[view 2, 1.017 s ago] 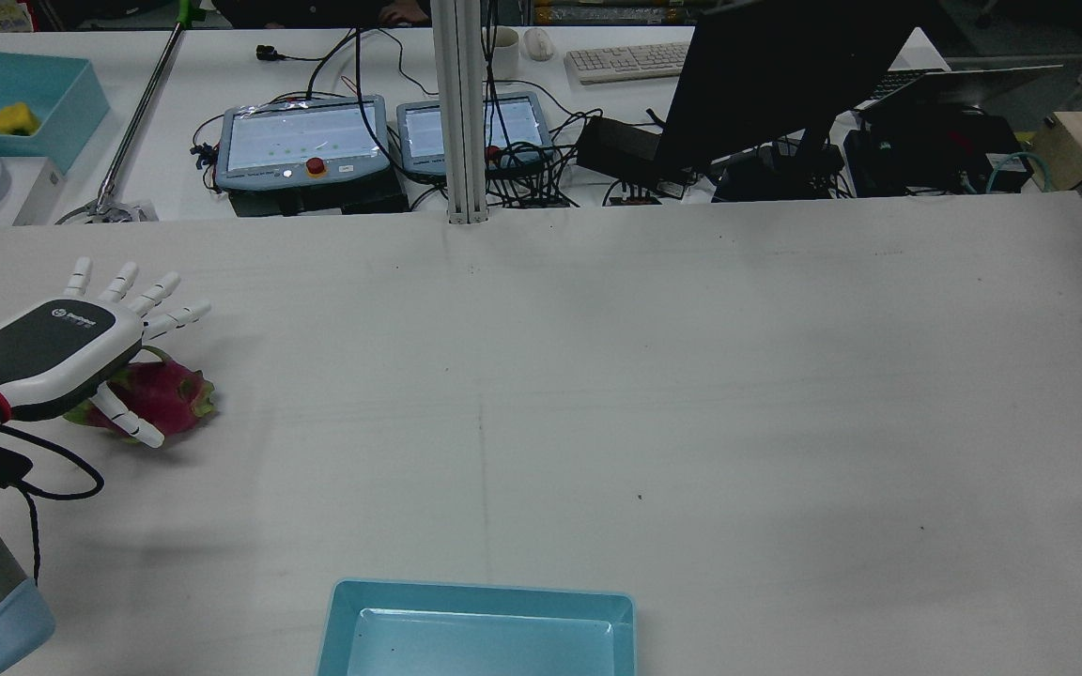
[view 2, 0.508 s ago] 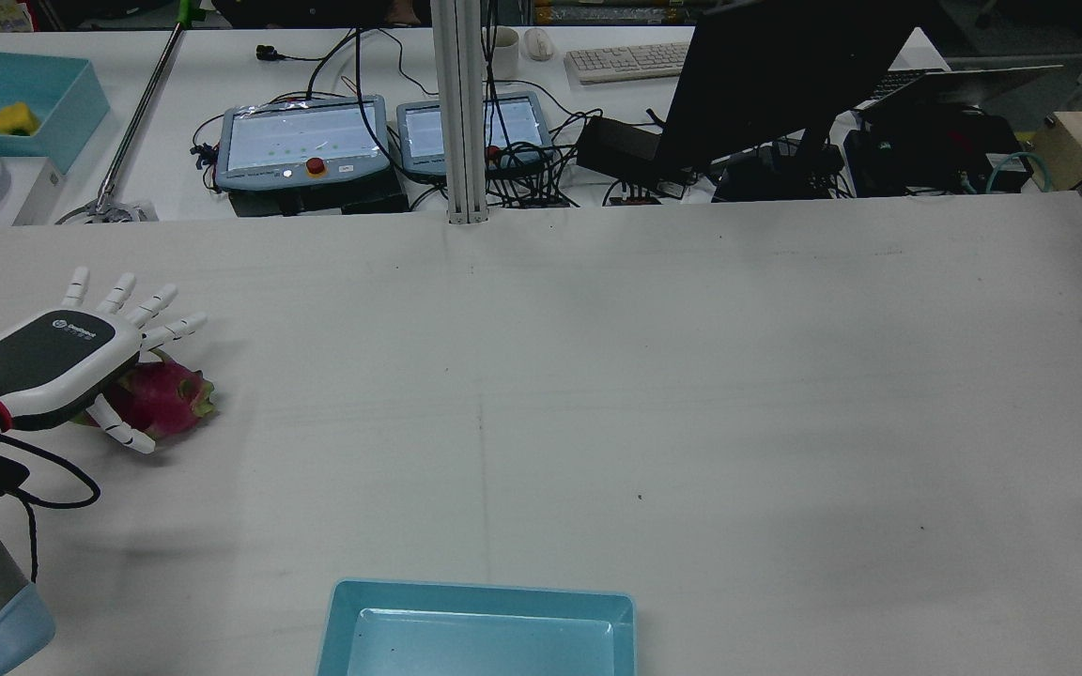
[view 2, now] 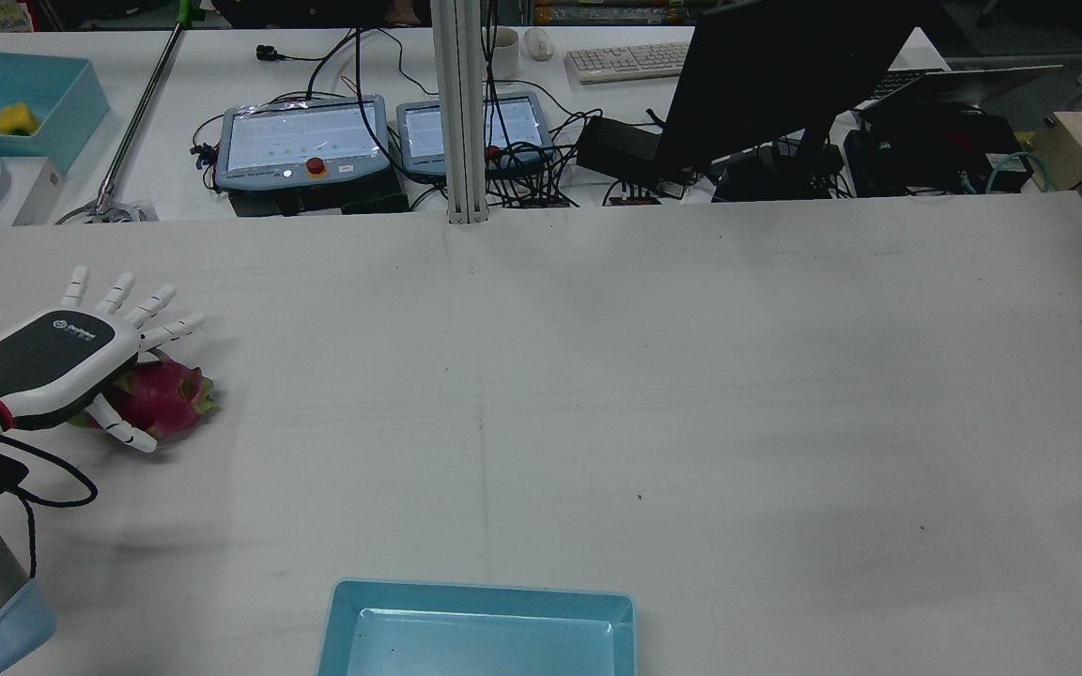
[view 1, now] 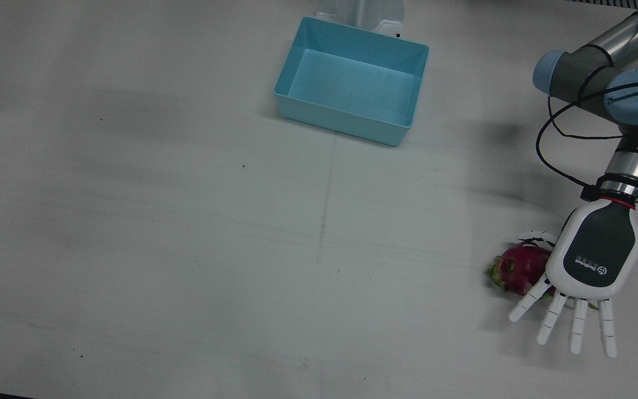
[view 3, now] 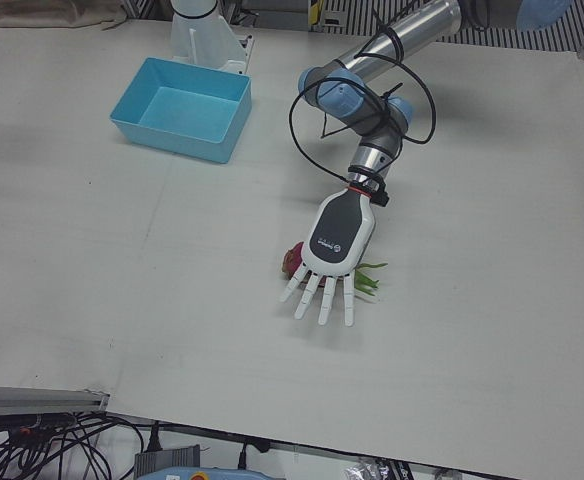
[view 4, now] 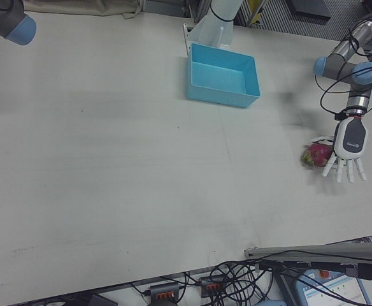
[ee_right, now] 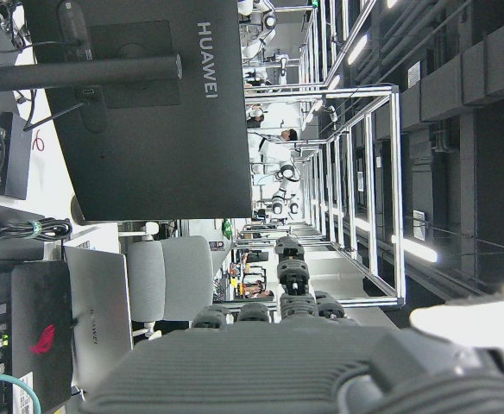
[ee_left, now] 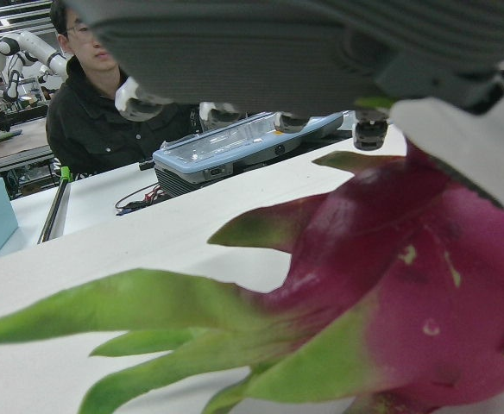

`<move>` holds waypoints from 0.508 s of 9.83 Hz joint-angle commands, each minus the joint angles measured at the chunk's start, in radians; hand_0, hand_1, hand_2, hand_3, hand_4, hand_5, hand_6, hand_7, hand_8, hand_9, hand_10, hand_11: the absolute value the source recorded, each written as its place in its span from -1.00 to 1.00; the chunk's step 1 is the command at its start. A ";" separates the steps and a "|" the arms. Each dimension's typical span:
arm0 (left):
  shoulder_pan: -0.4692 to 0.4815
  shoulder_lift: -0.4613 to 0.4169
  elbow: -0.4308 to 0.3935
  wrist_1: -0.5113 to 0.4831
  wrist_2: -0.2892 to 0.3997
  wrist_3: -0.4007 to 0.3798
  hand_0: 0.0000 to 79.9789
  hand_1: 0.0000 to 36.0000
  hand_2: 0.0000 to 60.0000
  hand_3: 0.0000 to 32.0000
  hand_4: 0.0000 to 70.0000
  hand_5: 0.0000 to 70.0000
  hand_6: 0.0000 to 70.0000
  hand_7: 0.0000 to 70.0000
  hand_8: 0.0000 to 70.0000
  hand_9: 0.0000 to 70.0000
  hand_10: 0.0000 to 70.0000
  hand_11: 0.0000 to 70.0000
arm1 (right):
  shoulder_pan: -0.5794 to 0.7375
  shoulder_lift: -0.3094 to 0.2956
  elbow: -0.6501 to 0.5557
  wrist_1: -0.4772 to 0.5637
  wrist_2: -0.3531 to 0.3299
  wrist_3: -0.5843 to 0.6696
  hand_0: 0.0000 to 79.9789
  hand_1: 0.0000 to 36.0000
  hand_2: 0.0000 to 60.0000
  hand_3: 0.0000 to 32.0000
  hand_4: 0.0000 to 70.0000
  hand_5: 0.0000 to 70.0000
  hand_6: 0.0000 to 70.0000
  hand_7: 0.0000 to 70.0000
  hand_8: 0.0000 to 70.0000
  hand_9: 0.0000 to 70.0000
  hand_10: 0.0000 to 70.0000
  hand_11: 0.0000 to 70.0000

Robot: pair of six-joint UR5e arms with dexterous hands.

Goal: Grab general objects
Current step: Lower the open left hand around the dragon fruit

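Note:
A magenta dragon fruit (view 1: 515, 266) with green scales lies on the white table at the robot's far left, also in the rear view (view 2: 173, 394) and the left-front view (view 3: 292, 258). My left hand (view 1: 593, 260) hovers palm-down right over it, fingers spread and straight past the fruit, thumb beside it; it holds nothing. It also shows in the rear view (view 2: 48, 361). In the left hand view the fruit (ee_left: 407, 285) fills the frame just under the palm. My right hand (ee_right: 286, 293) shows only in its own view, raised off the table, with nothing in it.
A light blue tray (view 1: 346, 119) stands at the robot-side edge of the table, middle, also in the rear view (view 2: 485, 593). Beyond the table's far edge are teach pendants (view 2: 301, 141), a monitor (view 2: 785, 75) and cables.
My left hand has sunk a little closer onto the dragon fruit and drawn slightly back toward the arm. Its fingers stay spread. The fruit has not moved.

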 commanded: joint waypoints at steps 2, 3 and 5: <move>0.002 0.000 0.000 -0.006 -0.001 0.021 0.19 0.10 -0.70 1.00 -1.00 -1.00 -1.00 -1.00 -1.00 -1.00 -1.00 -1.00 | 0.000 0.001 0.000 0.000 0.000 0.000 -1.00 -1.00 -1.00 -1.00 -1.00 -1.00 -1.00 -1.00 -1.00 -1.00 -1.00 -1.00; 0.003 0.000 0.000 -0.006 -0.001 0.021 0.18 0.03 -0.80 0.88 -1.00 -0.90 -1.00 -1.00 -1.00 -1.00 -1.00 -1.00 | 0.000 0.000 0.000 0.000 0.000 0.000 -1.00 -1.00 -1.00 -1.00 -1.00 -1.00 -1.00 -1.00 -1.00 -1.00 -1.00 -1.00; 0.006 0.000 0.001 -0.006 -0.001 0.021 0.16 -0.10 -0.93 0.27 -1.00 -0.71 -1.00 -1.00 -1.00 -1.00 -1.00 -1.00 | 0.000 0.000 0.000 0.000 0.000 0.000 -1.00 -1.00 -1.00 -1.00 -1.00 -1.00 -1.00 -1.00 -1.00 -1.00 -1.00 -1.00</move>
